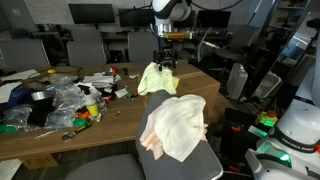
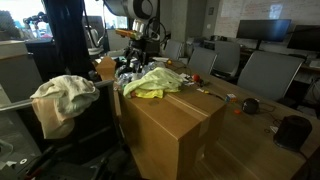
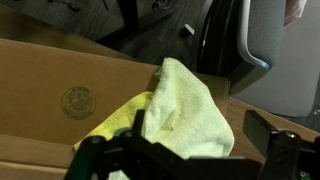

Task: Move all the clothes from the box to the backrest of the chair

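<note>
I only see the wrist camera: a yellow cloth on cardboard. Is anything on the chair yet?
Observer: Yes, a cream-white garment is draped over the chair backrest, peach fabric peeking out beneath.
Operator: Is my claw grabbing the yellow one?
Observer: No, the gripper hangs open just above the yellow-green garment.
Operator: What's beside the box?
Observer: A table cluttered with plastic bags and small items.

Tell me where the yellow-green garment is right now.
In both exterior views the yellow-green garment lies crumpled on top of the brown cardboard box, just below the open gripper.
</note>
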You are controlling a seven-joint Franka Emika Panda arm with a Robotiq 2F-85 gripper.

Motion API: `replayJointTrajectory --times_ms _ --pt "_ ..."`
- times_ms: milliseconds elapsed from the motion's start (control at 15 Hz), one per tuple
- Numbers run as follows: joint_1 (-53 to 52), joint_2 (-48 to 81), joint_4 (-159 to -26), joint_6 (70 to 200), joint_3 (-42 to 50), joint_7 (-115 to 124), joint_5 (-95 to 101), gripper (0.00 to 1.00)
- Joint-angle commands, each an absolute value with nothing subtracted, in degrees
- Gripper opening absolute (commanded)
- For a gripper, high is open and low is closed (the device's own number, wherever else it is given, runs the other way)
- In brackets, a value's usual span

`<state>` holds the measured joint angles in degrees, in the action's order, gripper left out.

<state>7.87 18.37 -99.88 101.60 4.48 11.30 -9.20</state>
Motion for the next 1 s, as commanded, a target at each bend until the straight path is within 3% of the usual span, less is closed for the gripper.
replayJointTrajectory --times_ms 0,933 --pt "8.94 21.05 -97.47 100.53 5.24 9.23 -12.08 1.00" --pt "10.12 25.62 -98.50 113.70 6.69 10.03 -11.48 1.00"
